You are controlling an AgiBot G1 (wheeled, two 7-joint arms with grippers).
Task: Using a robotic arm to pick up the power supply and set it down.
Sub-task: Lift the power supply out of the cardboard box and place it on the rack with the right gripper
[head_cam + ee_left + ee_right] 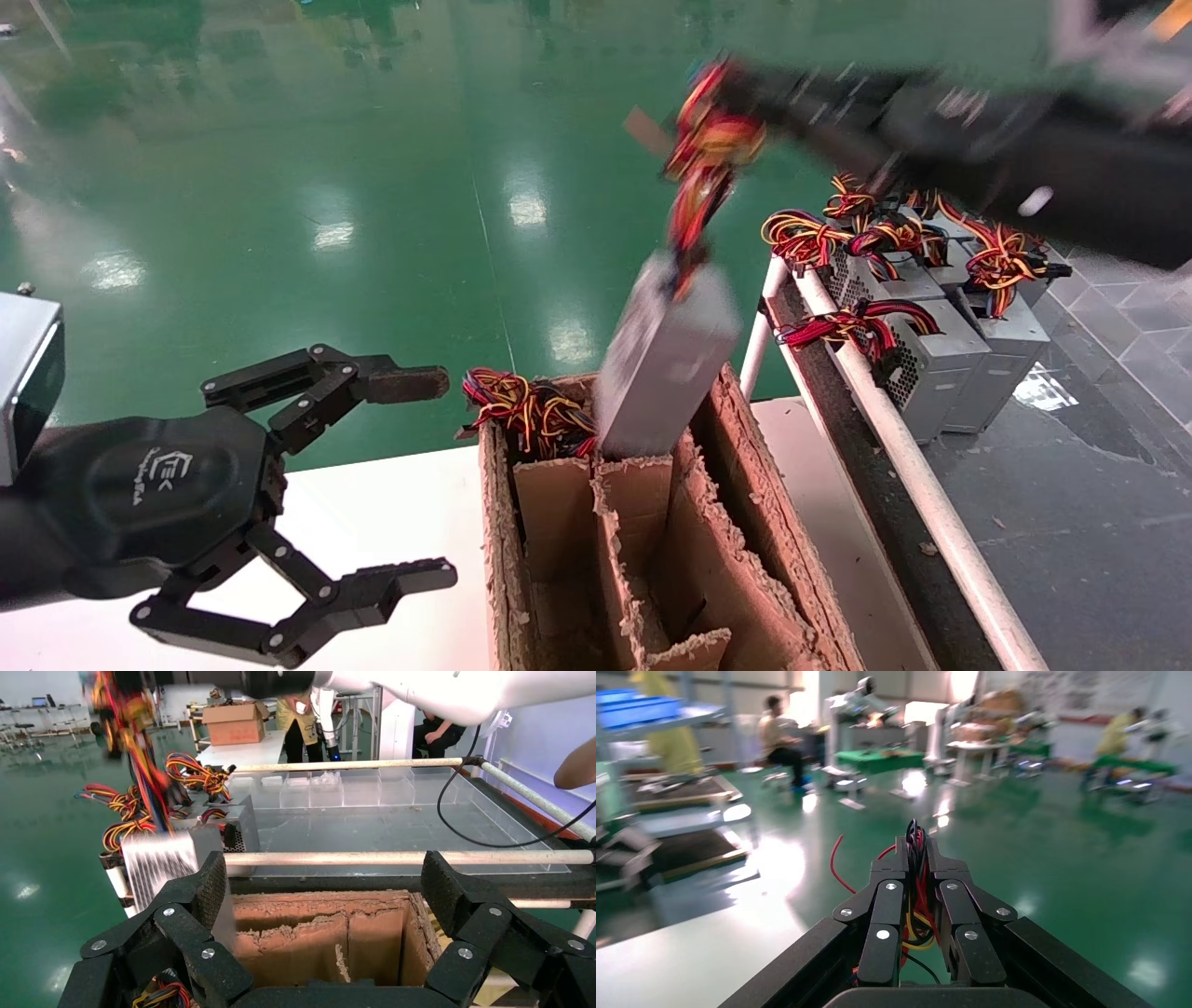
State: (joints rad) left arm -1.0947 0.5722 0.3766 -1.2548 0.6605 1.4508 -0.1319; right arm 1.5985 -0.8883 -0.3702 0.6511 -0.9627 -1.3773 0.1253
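The power supply [661, 359], a grey metal box, hangs tilted by its red, yellow and black wires [708, 149]. Its lower end reaches the top of the far compartment of the torn cardboard box [494, 522]. My right gripper [736, 112], on the robotic arm [1024, 149], is shut on that wire bundle. In the right wrist view the wires [916, 896] run between the closed fingers of the right gripper [916, 846]. My left gripper [438, 477] is open and idle at the lower left of the box. In its wrist view the left gripper [325, 881] frames the box [316, 938] and the power supply [158, 867].
Wires of another unit [521, 410] stick out of the box's far left corner. Several more grey units with wire bundles [931, 345] sit to the right behind a white pipe rail [894, 438]. The box stands on a white table [391, 503]. Beyond it is green floor.
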